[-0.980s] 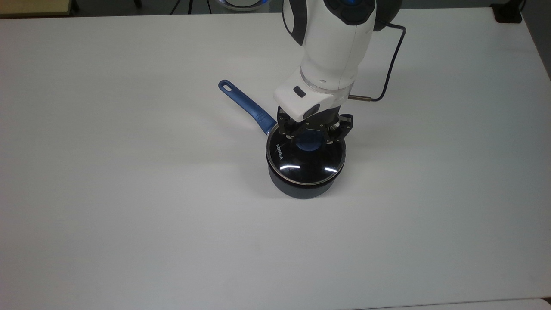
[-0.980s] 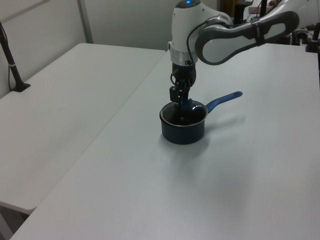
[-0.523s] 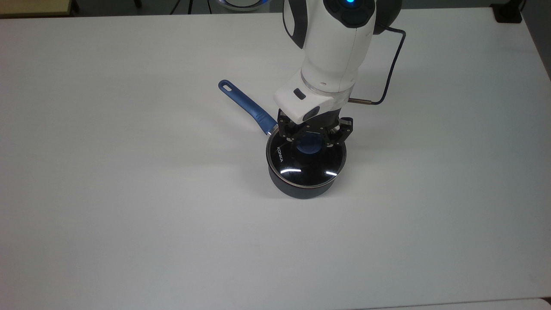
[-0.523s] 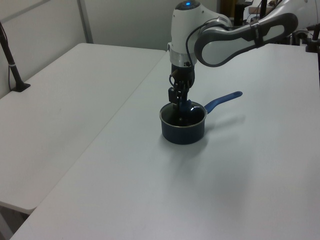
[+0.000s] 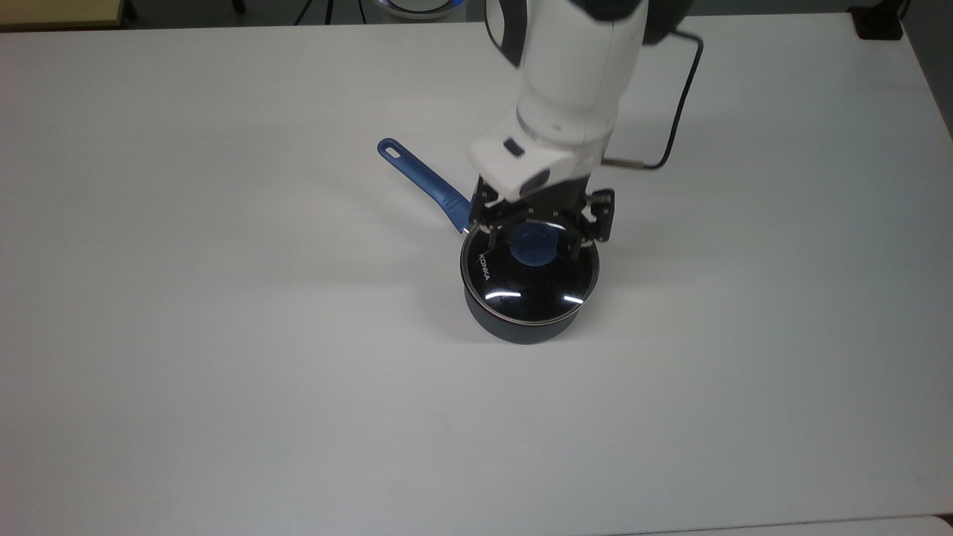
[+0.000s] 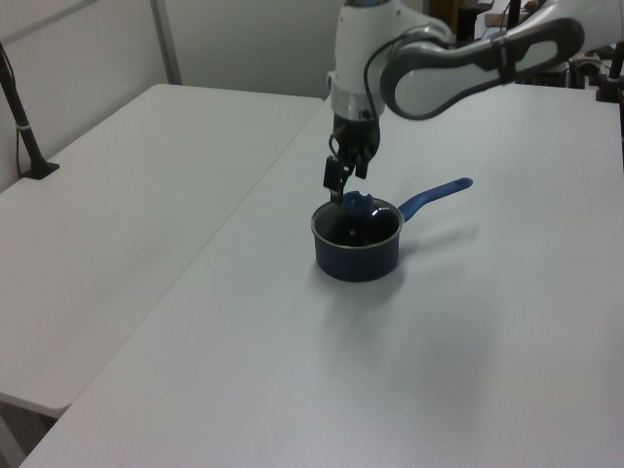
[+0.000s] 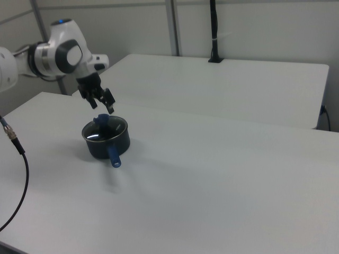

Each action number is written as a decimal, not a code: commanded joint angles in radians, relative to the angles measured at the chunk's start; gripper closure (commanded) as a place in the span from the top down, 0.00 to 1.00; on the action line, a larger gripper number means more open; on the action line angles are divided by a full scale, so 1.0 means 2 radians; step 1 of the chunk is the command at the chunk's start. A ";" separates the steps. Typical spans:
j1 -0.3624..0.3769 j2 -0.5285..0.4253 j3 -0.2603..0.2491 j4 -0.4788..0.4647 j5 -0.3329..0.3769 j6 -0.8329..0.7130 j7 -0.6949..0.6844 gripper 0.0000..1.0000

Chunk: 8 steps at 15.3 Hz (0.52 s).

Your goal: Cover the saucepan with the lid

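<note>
A dark blue saucepan [image 5: 521,327] stands on the white table [image 5: 223,335], its blue handle [image 5: 424,181] pointing to the top view's upper left. The black glass lid [image 5: 532,281] lies flat on the pan's rim, with a blue knob [image 5: 533,246] at its centre. My gripper [image 5: 534,235] hangs open just above the knob, one finger on each side, touching nothing. In the left view the gripper [image 6: 343,185] is clear above the saucepan [image 6: 358,255]. The right view has the gripper [image 7: 99,103] over the lidded saucepan [image 7: 106,145] too.
A black cable [image 5: 681,97] loops off the arm at the top view's upper right. A second white table [image 6: 117,195] adjoins on the left view's left, with a black post [image 6: 19,107] on it. Another cable [image 7: 13,159] hangs at the right view's left edge.
The gripper has risen straight up from around the lid's knob, fingers apart. The lid and the saucepan have stayed where they were.
</note>
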 commanded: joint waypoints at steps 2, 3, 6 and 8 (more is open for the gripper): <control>-0.033 -0.111 0.046 -0.062 -0.005 -0.072 0.007 1.00; -0.064 -0.131 0.073 -0.072 -0.006 -0.089 0.008 1.00; -0.157 -0.181 0.146 -0.101 -0.025 -0.140 0.005 1.00; -0.182 -0.201 0.149 -0.119 -0.040 -0.159 -0.019 1.00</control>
